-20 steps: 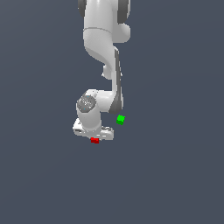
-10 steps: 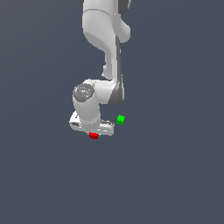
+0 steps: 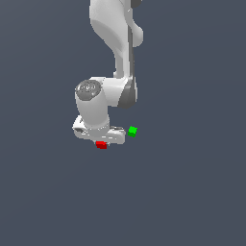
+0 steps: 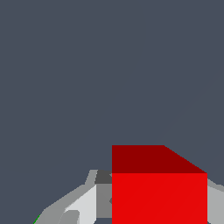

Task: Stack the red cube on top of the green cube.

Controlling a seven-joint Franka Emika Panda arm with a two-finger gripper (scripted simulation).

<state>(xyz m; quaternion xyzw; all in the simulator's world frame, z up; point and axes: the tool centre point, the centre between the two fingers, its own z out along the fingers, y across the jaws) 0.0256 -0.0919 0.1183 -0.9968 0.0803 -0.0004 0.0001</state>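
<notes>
My fingers [image 3: 102, 142]: closed on the red cube, one on each side of it; in the wrist view the grey-white finger [image 4: 87, 201] presses against one side face and another shows at the opposite edge.
Red cube [image 3: 101, 144]: held between my fingers, just under my white hand in the exterior view; in the wrist view it [image 4: 158, 192] fills the near part of the picture, top face darker than the front face.
Green cube [image 3: 132, 130]: on the surface, to the exterior view's right of the red cube and a little farther up the picture, near it but apart; only a thin green sliver shows at the wrist view's edge.
My arm [image 3: 113, 53]: white, coming down from the top of the exterior view, wrist bent over the red cube.
Surface [image 3: 192, 182]: plain dark grey-blue all round.
</notes>
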